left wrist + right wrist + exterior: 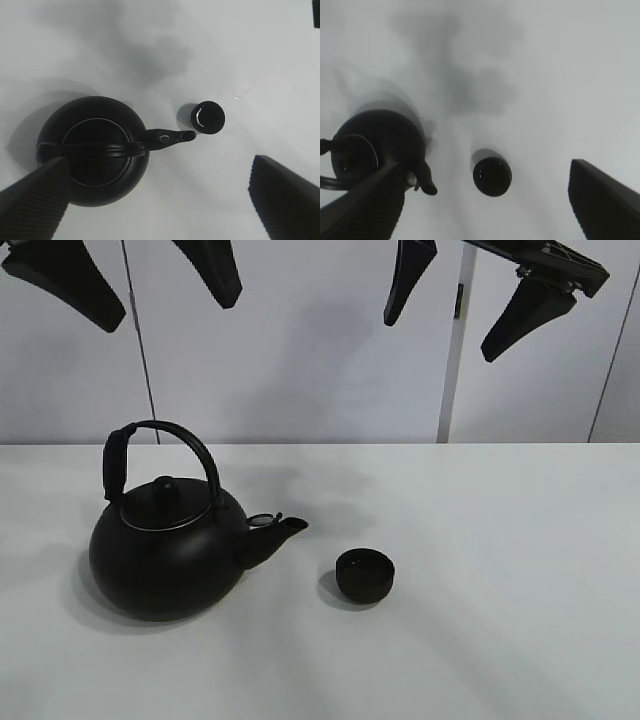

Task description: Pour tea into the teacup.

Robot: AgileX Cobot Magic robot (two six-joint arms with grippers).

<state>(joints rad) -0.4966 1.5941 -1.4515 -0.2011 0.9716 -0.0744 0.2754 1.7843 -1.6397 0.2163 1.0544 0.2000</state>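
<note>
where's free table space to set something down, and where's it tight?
Bare table to the right of the teacup, along the front edge, and behind the kettle up to the wall. Tight only in the narrow gap between the kettle's spout and the teacup.

- In the exterior high view both arms are cut off by the picture's top edge; only the black fingers (70,285) of the left claw (140,285) and those of the right claw (465,300) hang into view.
- In the right wrist view the kettle (375,147) is blurred, cut by the picture's edge, and partly hidden behind a finger (367,210).
- In the left wrist view a finger (32,207) covers part of the kettle's (95,145) body.
- Whether the teacup (364,574) holds any liquid cannot be told; its inside shows only as black.
- The kettle's contents are hidden under its lid (166,500).
</note>
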